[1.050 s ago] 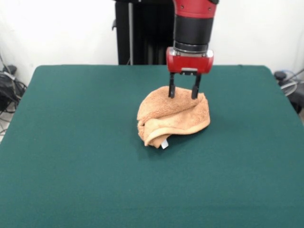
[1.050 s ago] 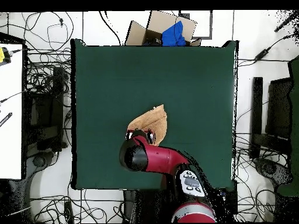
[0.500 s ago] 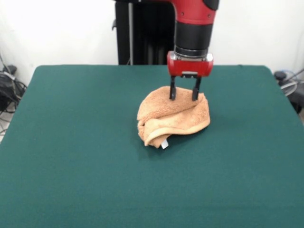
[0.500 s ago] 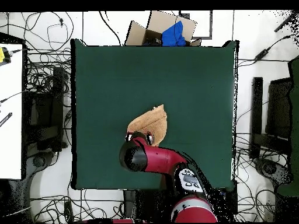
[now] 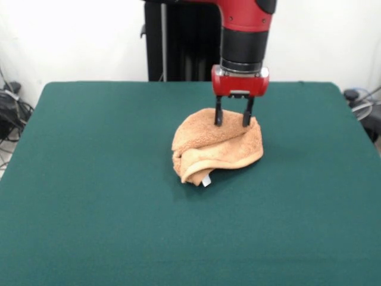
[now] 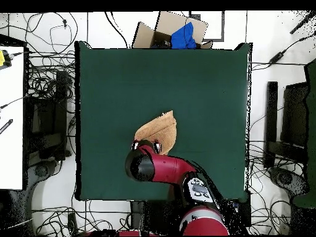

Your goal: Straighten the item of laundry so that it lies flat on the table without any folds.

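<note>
My gripper (image 5: 233,120) hangs spread and empty over the towel (image 5: 218,146)'s far edge; I'd pinch only its top layer.

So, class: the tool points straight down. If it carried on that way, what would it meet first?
The towel. The open tool hangs over the far part of the crumpled heap, its tips level with the top fold, so the cloth comes before the table. Whether the tips already touch it is hard to tell.
</note>
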Controlling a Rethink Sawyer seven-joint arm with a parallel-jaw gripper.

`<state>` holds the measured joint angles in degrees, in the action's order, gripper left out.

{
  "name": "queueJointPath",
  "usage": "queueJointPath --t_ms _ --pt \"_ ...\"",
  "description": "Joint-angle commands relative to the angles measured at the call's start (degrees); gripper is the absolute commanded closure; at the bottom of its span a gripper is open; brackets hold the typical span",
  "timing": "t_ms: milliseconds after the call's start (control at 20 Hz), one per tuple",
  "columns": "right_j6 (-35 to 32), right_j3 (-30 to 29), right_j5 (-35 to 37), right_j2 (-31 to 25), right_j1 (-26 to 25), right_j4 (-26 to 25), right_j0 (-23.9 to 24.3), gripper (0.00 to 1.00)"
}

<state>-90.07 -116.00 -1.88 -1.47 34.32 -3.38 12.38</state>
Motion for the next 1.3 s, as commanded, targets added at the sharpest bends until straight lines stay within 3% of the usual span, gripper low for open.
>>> queueJointPath --t_ms 50,800,1300 --pt "-12.0 0.9 -0.4 -6.5 -0.8 2.0 -1.2 0.0" --pt "-13.6 2.4 1.2 -5.5 -0.5 6.9 -5.6 0.0" --pt "-11.8 3.6 -1.0 -5.2 -2.8 5.7 -4.5 0.0"
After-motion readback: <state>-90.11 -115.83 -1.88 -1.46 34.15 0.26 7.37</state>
